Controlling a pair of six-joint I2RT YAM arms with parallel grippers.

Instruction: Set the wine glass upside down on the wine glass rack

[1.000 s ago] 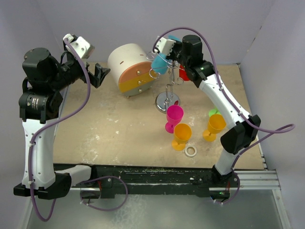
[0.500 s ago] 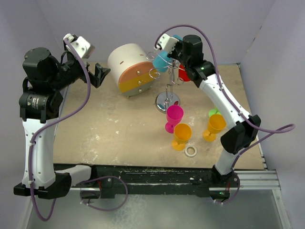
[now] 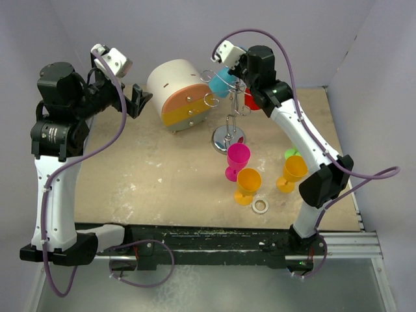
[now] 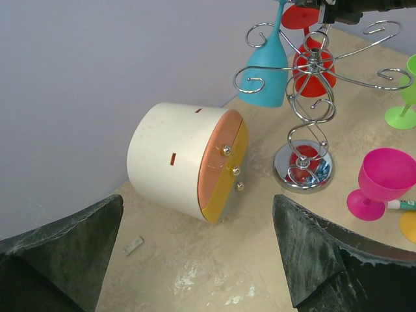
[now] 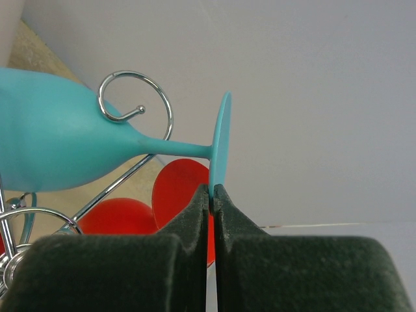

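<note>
The silver wire rack (image 3: 229, 123) stands on its round chrome base (image 4: 303, 170) at the back of the table. A red glass (image 4: 314, 65) hangs upside down on it. My right gripper (image 5: 212, 190) is shut on the foot rim of a blue wine glass (image 5: 65, 149), held upside down and tilted among the curled arms (image 5: 133, 97). I cannot tell whether its stem rests on the wire. The glass also shows in the top view (image 3: 220, 84) and the left wrist view (image 4: 266, 71). My left gripper (image 4: 198, 260) is open and empty at the far left (image 3: 138, 101).
A white-and-orange round drawer box (image 3: 177, 91) lies left of the rack. A pink glass (image 3: 237, 158), two orange glasses (image 3: 247, 183) (image 3: 292, 171) and a green glass (image 3: 291, 154) stand in front of the rack. A white ring (image 3: 260, 206) lies near the front edge.
My right gripper has moved the blue glass a little sideways at the rack's top. The left arm has shifted slightly.
</note>
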